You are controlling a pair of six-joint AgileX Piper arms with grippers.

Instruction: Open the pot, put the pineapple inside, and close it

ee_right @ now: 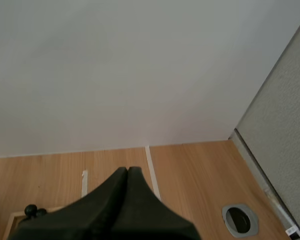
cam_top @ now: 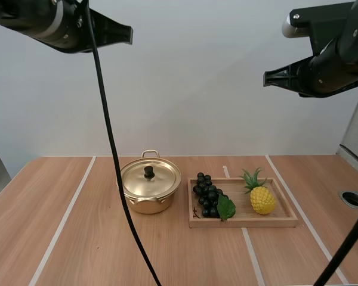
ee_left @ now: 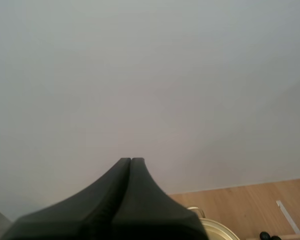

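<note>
Below my left hand (cam_top: 129, 34): pot (cam_top: 150, 189) is sitting lidded — looking nearer this arm.
Right hand (cam_top: 267, 78): hanging closed, empty — left likewise.

Three views over one table (cam_top: 77, 238)

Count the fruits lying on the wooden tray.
2. The bunch of grapes lies at the tray's left end, nearer the pot; the pineapple lies at its right end. None seems hidden.
</note>
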